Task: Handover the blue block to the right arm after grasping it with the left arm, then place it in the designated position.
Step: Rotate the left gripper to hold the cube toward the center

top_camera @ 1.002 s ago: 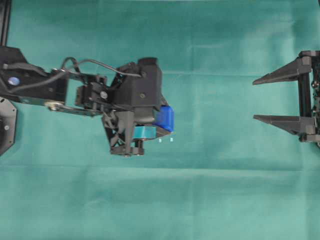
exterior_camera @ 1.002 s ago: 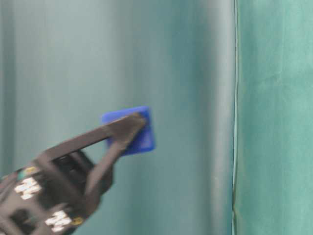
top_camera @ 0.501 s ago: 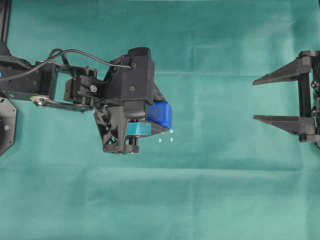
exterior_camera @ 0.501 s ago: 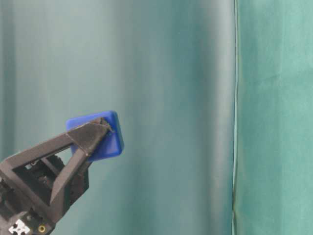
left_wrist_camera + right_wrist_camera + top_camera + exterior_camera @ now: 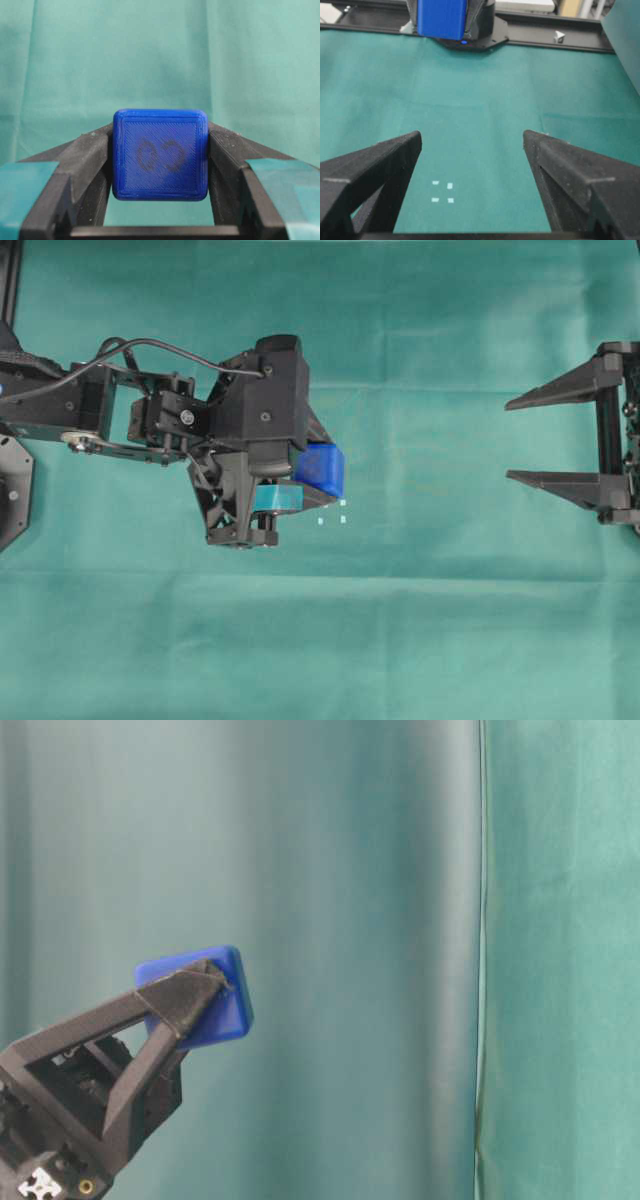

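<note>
My left gripper [image 5: 312, 478], its fingers banded with teal tape, is shut on the blue block [image 5: 322, 468] and holds it above the green cloth at left of centre. In the left wrist view the block [image 5: 160, 154] sits square between both fingers with a faint dark mark on its face. It also shows in the table-level view [image 5: 205, 1000] and far off in the right wrist view [image 5: 441, 19]. My right gripper [image 5: 512, 438] is open and empty at the far right edge, pointing toward the block, well apart from it.
Small white marks [image 5: 333, 519] lie on the green cloth just below and right of the block, also seen in the right wrist view [image 5: 443, 192]. A black frame rail [image 5: 545, 35] runs along the far table edge.
From one second ago to half a second ago the left gripper rose a little with the block. Since then nothing has moved. The right gripper has stayed still.
</note>
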Tool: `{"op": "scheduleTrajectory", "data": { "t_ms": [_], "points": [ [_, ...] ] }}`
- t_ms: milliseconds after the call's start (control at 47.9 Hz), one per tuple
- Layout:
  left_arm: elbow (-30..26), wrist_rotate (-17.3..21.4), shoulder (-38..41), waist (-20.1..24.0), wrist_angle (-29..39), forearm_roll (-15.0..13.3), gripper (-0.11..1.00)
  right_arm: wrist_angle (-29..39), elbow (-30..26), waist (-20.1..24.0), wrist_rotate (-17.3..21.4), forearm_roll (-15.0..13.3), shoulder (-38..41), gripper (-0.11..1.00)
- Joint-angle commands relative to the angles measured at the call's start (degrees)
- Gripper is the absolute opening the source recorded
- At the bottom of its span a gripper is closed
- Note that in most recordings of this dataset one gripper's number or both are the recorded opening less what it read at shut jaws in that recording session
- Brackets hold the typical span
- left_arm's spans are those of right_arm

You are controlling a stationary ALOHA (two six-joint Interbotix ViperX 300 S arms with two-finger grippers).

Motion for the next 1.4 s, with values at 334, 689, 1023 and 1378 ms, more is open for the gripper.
{"op": "scheduleTrajectory", "data": {
  "t_ms": [334,689,1023,1378],
  "points": [
    [-1.49,0.00,-1.41,-0.18,-0.35,0.18,0.47,-0.18,-1.58,-0.09,0.09,-0.09,0.26,0.93],
    [-1.14,0.00,-1.58,-0.18,-0.70,0.18,0.47,-0.26,-1.58,-0.09,0.09,-0.09,0.26,0.93],
    [3.69,0.18,-5.19,-0.44,-9.32,0.18,0.47,-0.26,-1.58,-0.09,0.00,-0.09,0.26,0.93],
    [14.24,2.46,-12.22,-0.53,-27.42,0.18,0.47,-0.53,-1.58,-0.09,-0.26,-0.79,0.18,0.93]
  ]
}}
